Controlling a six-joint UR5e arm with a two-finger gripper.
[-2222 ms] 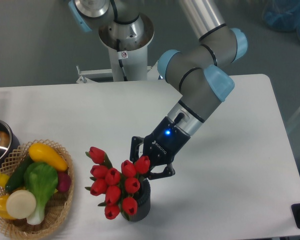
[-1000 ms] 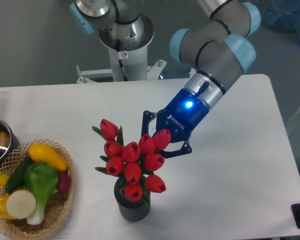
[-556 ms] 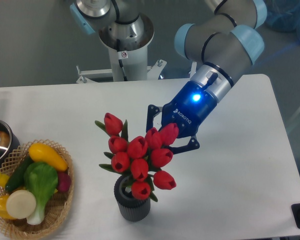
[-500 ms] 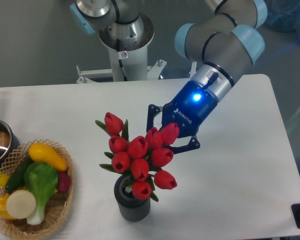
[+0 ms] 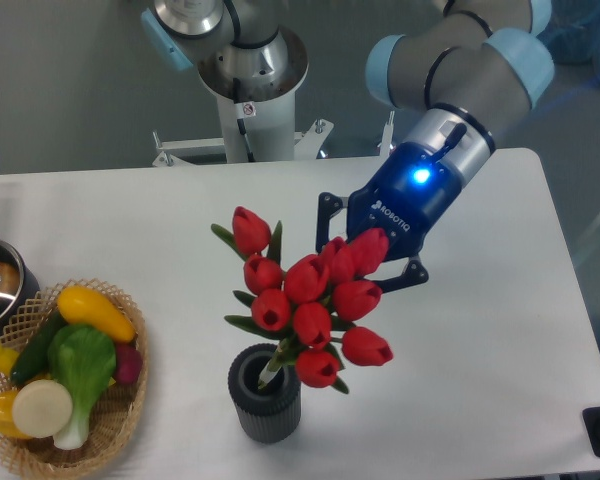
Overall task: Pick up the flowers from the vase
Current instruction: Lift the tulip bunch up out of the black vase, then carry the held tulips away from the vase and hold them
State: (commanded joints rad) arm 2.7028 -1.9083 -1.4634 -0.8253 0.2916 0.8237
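1. The hand (image 5: 365,262) is clenched on the flowers (image 5: 310,295), its linkages showing on either side of the upper buds.
2. The bunch hangs tilted, its long axis running from the hand down-left to the vase (image 5: 265,393) on the worktop (image 5: 480,330); the stem ends are just at the vase mouth, barely inside.
3. Against half a second ago, hand and bunch are higher and further right, and more of the vase's opening shows.

Arm: grey UR5e with pale blue joint caps, reaching down from the upper right toward the table's middle.
Wrist: tilted down and to the left, blue light glowing on it.
Gripper: black two-finger gripper (image 5: 365,268), fingers closed on the red tulip bunch (image 5: 310,300), fingertips hidden by buds.
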